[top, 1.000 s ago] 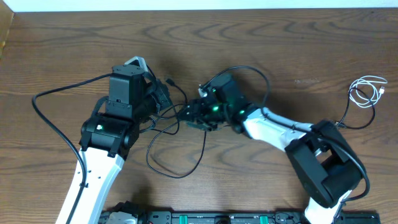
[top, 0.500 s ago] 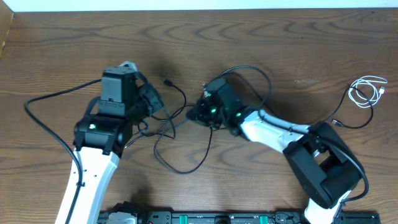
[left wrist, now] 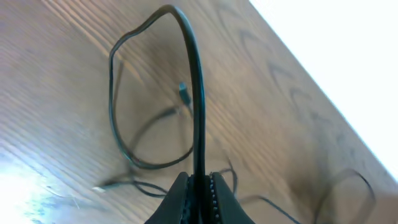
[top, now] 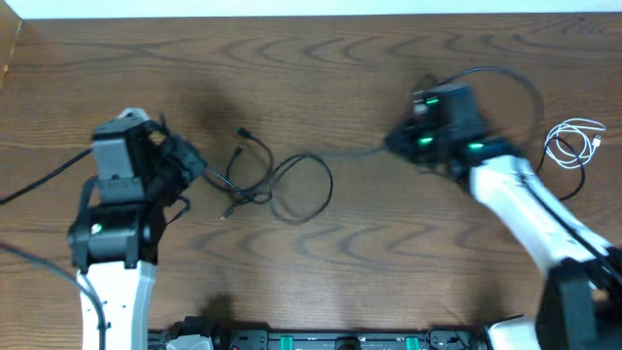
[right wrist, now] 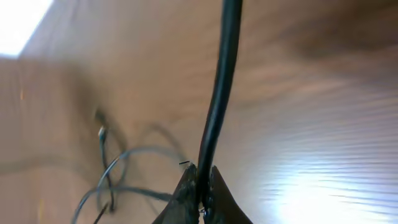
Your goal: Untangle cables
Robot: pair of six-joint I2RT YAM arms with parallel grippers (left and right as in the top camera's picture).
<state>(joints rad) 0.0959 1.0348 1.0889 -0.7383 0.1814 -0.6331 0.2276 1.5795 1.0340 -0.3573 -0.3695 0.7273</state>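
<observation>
Seemingly pulling-apart stage: left fingers [left wrist: 177, 198] and right fingers [right wrist: 219, 198] each pinched a black cable [left wrist: 198, 112]; the tangle [top: 255, 193] between them on the bench [top: 389, 277] likely needed wider separation next.

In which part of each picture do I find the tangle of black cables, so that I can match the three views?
Overhead: the tangle of black cables lies left of centre on the table, between the two arms.
Left wrist: centre, looping up from the left gripper, which pinches one strand.
Right wrist: lower left, blurred, beyond the right gripper, shut on a strand.
Shared landmark: the wood-grain table under the tangle.
</observation>
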